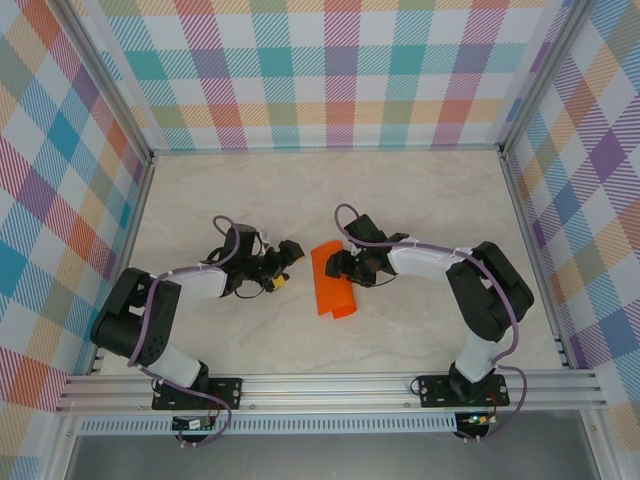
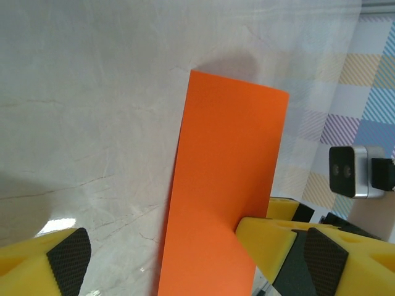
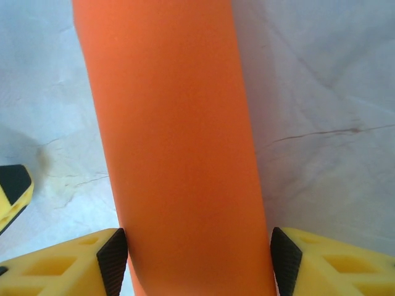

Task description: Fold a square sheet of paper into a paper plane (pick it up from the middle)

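**A:** At bench (image 1: 400,200) centre, the thin bright orange square sheet of paper (image 1: 333,283) arches up; right hand (image 1: 342,266) straddles it from three o'clock, likely rolling the fold.

**B:** Nine o'clock, left hand (image 1: 287,267) gapes wide, probably poised to crease.

square sheet of paper (image 1: 333,290) | bright orange, plain | curled over — not flat | centre of table (image 1: 430,200)

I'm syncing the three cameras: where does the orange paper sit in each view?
Top external: orange paper, centre of the picture.
Left wrist: centre to bottom edge.
Right wrist: down the middle, between yellow fingers.
Shared landmark: marbled tabletop.
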You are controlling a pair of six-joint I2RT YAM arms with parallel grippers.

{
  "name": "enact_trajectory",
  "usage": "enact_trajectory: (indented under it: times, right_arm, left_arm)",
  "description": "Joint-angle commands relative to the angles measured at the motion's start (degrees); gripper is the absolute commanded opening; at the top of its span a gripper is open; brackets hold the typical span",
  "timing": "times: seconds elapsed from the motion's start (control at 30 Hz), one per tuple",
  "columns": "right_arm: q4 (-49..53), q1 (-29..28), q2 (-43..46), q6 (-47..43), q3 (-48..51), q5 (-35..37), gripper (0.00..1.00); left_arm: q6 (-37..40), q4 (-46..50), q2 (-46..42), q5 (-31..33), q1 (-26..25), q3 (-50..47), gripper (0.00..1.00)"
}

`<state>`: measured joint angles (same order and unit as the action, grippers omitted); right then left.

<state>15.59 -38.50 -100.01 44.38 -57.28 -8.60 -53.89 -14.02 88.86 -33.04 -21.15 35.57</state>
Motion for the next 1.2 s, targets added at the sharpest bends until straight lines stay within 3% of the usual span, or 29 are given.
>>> enact_trajectory:
  times: [0.0, 0.33, 0.73, 0.93, 1.17]
  right_arm:
    - [3.1, -0.1, 2.1, -2.2, -1.4, 3.5, 0.67]
    - [8.2, 1.6, 2.9, -4.7, -2.4, 7.2, 0.74]
    - [9.0, 3.3, 0.0, -11.0, -3.1, 2.4, 0.59]
    - [9.4, 4.0, -1.4, -14.8, -2.8, 1.7, 0.58]
    - [8.8, 4.1, -4.1, -14.8, -3.1, 1.1, 0.60]
  left_arm:
    - [-0.7, -1.7, 1.4, -1.0, -1.9, 2.2, 0.90]
    - [-1.3, -2.7, 4.7, -0.3, -5.4, 4.8, 0.80]
    - [-2.4, -2.1, 7.2, 4.0, -9.0, 7.8, 0.70]
    - [-2.8, -2.7, 6.1, 9.7, -9.8, 6.9, 0.64]
    - [-2.4, -3.1, 6.8, 10.0, -10.4, 7.8, 0.64]
